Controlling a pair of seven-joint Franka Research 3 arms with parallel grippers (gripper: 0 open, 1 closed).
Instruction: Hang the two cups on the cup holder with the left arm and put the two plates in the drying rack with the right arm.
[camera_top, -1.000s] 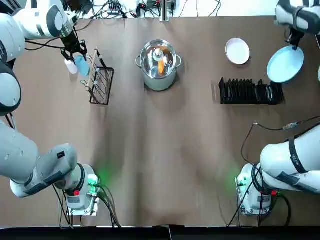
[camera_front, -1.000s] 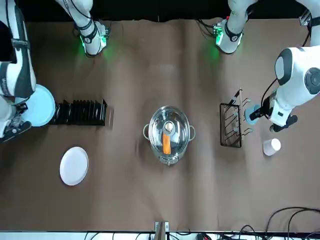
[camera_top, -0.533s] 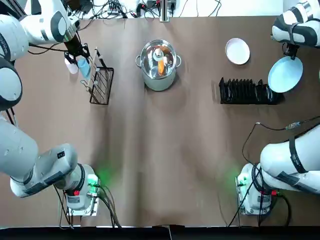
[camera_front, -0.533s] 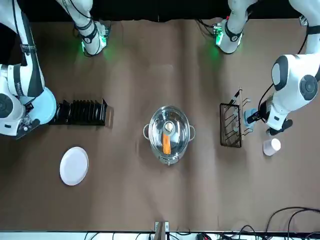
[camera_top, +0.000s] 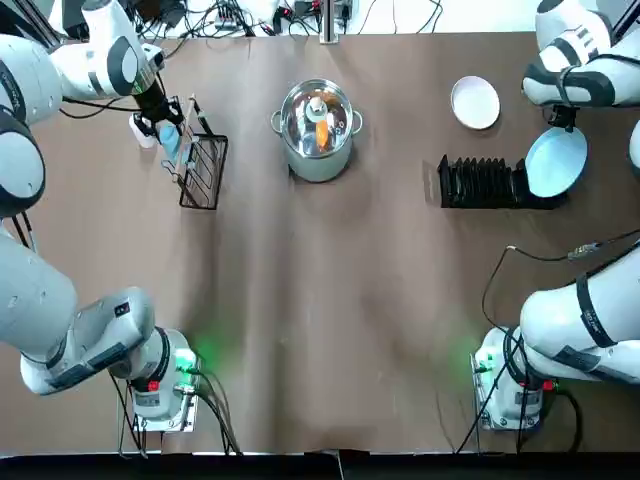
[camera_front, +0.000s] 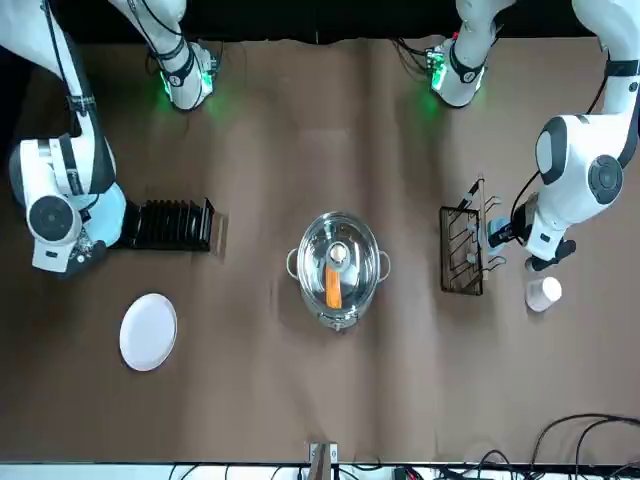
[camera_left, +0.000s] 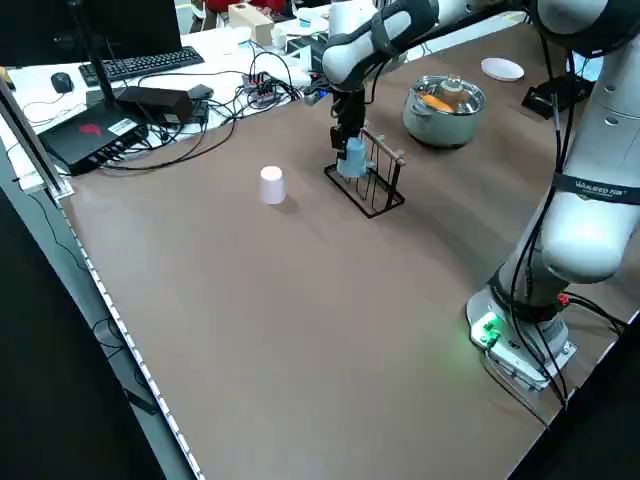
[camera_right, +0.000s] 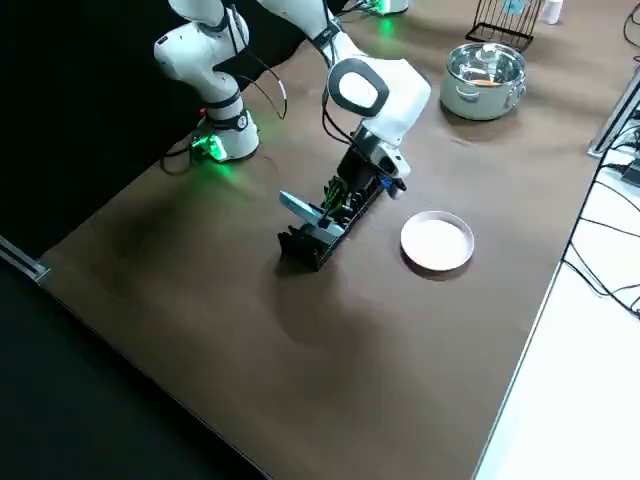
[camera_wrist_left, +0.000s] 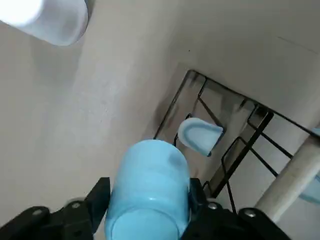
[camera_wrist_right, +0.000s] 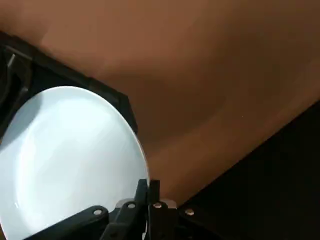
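A light blue cylindrical cup (camera_wrist_left: 149, 189), a white cylindrical cup (camera_top: 144, 130), a light blue round plate (camera_top: 556, 162), a white round plate (camera_top: 475, 102), a black slotted rack (camera_top: 482, 184), a brown table (camera_top: 330, 300).

Robotics lab: keyboard (camera_left: 132, 65), cable tangle (camera_left: 262, 88), brown table (camera_top: 330, 290).

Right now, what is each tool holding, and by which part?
Left tool grips the light blue cup around its body, beside the cup holder. Right tool pinches the light blue plate by its rim.
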